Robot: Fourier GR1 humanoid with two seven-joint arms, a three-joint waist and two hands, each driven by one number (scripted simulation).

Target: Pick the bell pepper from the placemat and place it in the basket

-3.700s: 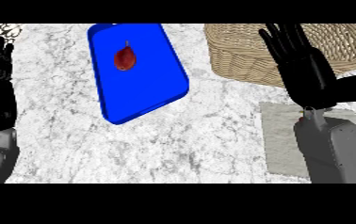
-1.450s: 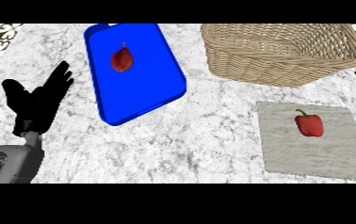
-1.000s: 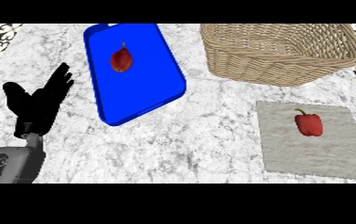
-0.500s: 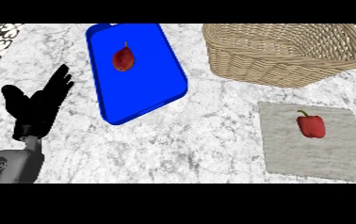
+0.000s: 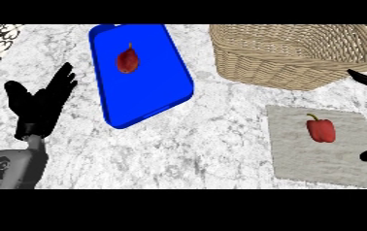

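The bell pepper (image 5: 321, 130) on the placemat (image 5: 294, 152) looks light, glossy and slippery, best cupped round its waist, while the left hand (image 5: 41, 104) rests spread and only black slivers of the right hand (image 5: 356, 75) show, so I cannot tell its state.

Quick count around the basket (image 5: 287, 55): one basket, one blue tray (image 5: 147, 94), one grey placemat (image 5: 294, 152), one bell pepper (image 5: 320, 129), one reddish fruit (image 5: 127, 61) left of it.

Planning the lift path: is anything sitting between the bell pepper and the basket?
Nothing visible does. The bell pepper lies on the grey placemat, and only bare marble counter separates that from the wicker basket just above it in the head view. The blue tray with its dark red fruit sits well off to the left.
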